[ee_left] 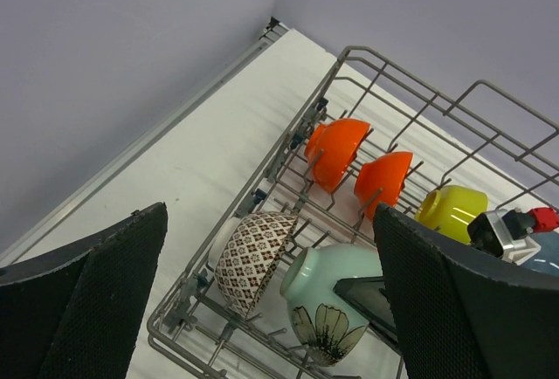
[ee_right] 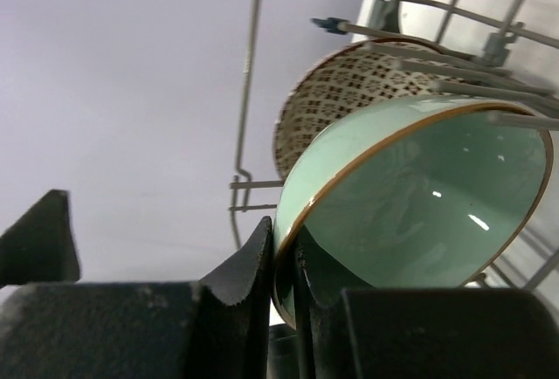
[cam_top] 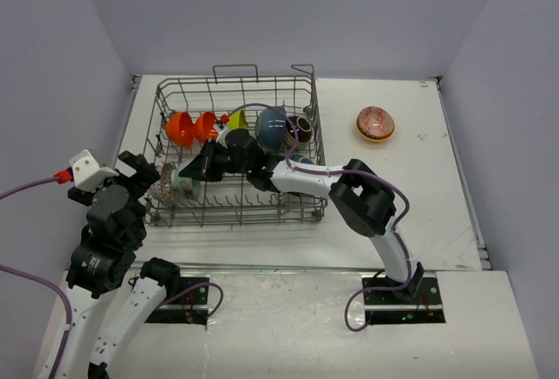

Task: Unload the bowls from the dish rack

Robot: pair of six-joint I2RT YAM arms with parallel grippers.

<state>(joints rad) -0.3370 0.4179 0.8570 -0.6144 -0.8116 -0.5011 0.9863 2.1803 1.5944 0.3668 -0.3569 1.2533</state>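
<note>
The grey wire dish rack (cam_top: 236,213) holds several bowls: two orange-red ones (cam_top: 179,127) (ee_left: 336,148), a yellow one (ee_left: 452,211), a dark blue one (cam_top: 271,127), a brown patterned one (ee_left: 253,257) and a pale green flowered one (ee_left: 336,309). My right gripper (ee_right: 284,261) reaches into the rack and is shut on the rim of the pale green bowl (ee_right: 419,196), one finger inside and one outside. My left gripper (ee_left: 271,309) is open above the rack's left end, holding nothing.
A red-brown patterned bowl (cam_top: 375,123) sits on the white table (cam_top: 410,204) right of the rack. Grey walls close in the back and sides. A dark patterned bowl (cam_top: 301,127) stands at the rack's right end.
</note>
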